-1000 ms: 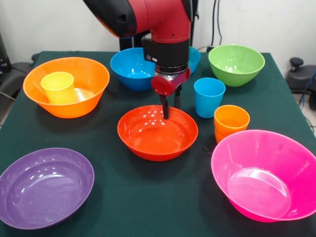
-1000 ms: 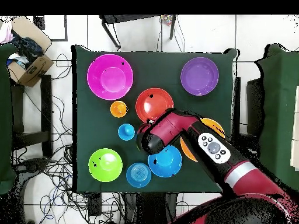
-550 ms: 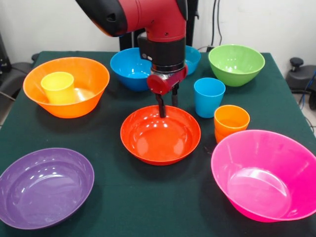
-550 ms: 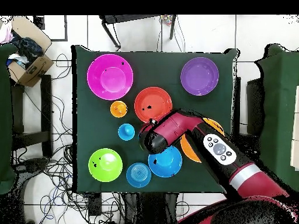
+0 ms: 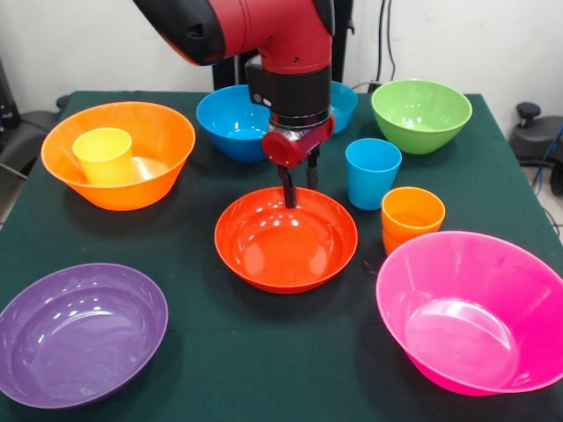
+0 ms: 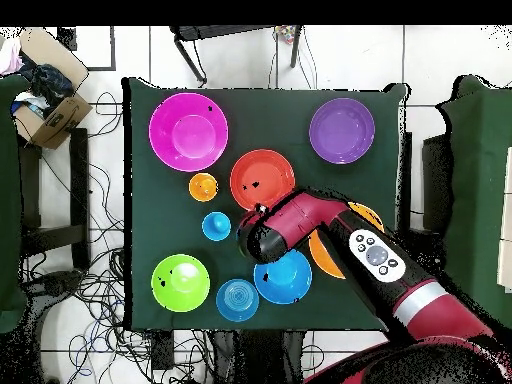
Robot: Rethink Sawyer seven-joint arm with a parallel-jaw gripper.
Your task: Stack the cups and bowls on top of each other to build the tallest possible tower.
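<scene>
1. Since a second ago, the glossy red-orange plastic bowl (image 5: 286, 239) has shifted slightly and its far rim sits higher, straddled by the gripper (image 5: 299, 192).
2. It sits mid-table, near the small blue plastic cup (image 5: 372, 173).
3. Lift it level, clearing the cups, toward the big orange plastic bowl (image 5: 119, 154).

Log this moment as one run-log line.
end effector: fingers straddling far rim of red-orange bowl, closure unclear | yellow cup: inside orange bowl | tower: not yet built
</scene>
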